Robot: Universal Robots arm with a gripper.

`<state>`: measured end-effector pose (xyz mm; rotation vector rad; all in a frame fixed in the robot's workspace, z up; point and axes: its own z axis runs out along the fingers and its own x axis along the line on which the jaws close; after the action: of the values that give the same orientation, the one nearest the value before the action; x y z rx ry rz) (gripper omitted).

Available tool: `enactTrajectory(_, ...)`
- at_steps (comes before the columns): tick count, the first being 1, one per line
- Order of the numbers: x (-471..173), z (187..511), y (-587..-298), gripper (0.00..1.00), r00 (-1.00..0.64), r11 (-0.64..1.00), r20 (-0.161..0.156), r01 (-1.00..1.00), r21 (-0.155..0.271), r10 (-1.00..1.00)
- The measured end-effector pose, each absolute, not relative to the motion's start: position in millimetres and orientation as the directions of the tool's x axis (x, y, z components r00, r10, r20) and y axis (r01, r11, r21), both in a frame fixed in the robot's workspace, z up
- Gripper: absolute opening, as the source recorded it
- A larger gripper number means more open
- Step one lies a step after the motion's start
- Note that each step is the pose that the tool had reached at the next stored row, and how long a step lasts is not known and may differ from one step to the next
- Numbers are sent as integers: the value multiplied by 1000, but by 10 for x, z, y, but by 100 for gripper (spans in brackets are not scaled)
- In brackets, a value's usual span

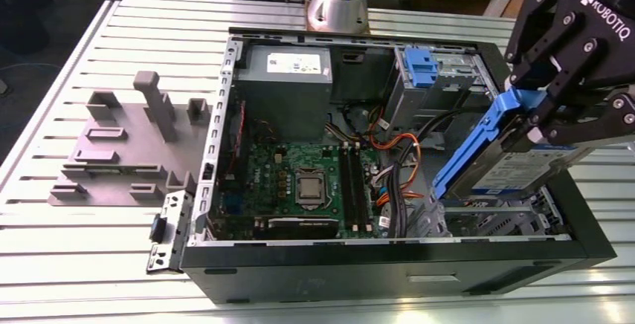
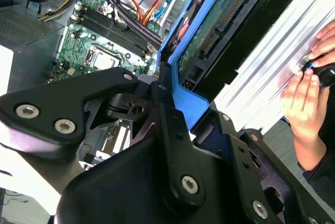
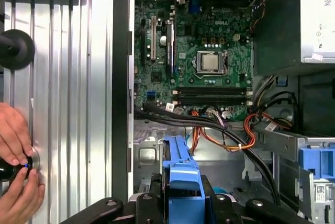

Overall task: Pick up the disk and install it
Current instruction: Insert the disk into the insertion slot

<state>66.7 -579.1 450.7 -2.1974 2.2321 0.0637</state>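
My black gripper [image 1: 531, 125] is shut on the disk [image 1: 501, 166], a silver drive with a white-and-blue label in a blue carrier frame. In the exterior view the disk hangs tilted, one end low, over the metal drive bay [image 1: 488, 220] at the near right corner of the open computer case [image 1: 397, 268], without touching it. The second wrist view has the gripper [image 2: 170, 111] clamped on the disk's blue frame [image 2: 189, 96], with the disk's green underside showing. In the first wrist view the disk's blue frame [image 3: 180, 174] sticks out between the fingers [image 3: 149, 203].
Inside the case lie the green motherboard [image 1: 303, 183], a grey power-supply box [image 1: 285, 79], orange and black cables [image 1: 397, 153] and a blue latch [image 1: 421, 67] on the rear bay. A grey fixture [image 1: 124, 149] stands on the table. A person's hands [image 3: 18, 182] rest beside the case.
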Motion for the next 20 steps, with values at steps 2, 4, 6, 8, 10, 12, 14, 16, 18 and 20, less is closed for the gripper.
enactTrajectory(2, 701, 4500, -5791, 36, -16, 15, -35, -1000, 23, -999)
enactTrajectory(4, 731, 4495, -5791, 36, -16, 15, -35, -1000, 23, -999)
enactTrajectory(6, 747, 4488, -5790, 36, -16, 15, -35, -1000, 23, -999)
enactTrajectory(8, 753, 4479, -5791, 36, -16, 15, -35, -1000, 23, -999)
enactTrajectory(10, 755, 4469, -5791, 36, -16, 15, -35, -1000, 23, -999)
enactTrajectory(12, 758, 4460, -5791, 36, -16, 15, -35, -1000, 23, -999)
enactTrajectory(14, 759, 4451, -5791, 36, -16, 15, -35, -1000, 23, -999)
enactTrajectory(16, 761, 4445, -5791, 36, -16, 15, -35, -1000, 23, -999)
enactTrajectory(18, 763, 4439, -5791, 36, -16, 15, -36, -1000, 23, -999)
enactTrajectory(20, 765, 4432, -5791, 36, -16, 15, -38, -1000, 23, -999)
